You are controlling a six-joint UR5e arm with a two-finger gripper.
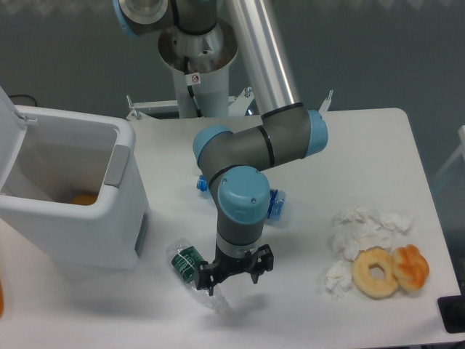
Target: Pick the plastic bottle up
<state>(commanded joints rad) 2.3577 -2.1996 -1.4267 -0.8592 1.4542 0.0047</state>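
The plastic bottle [195, 273] is lying tilted near the front of the table [363, 145], its green-labelled end showing while its clear lower end is being covered by the gripper [234, 275], whose fingers are spread apart over it, with actual contact too hard to make out. Behind the arm's wrist a blue bottle [272, 204] is mostly hidden; the white bin [80, 211] is being cut off at the left edge, and tissues [360, 233], a doughnut and a bread roll are crowding the right front.
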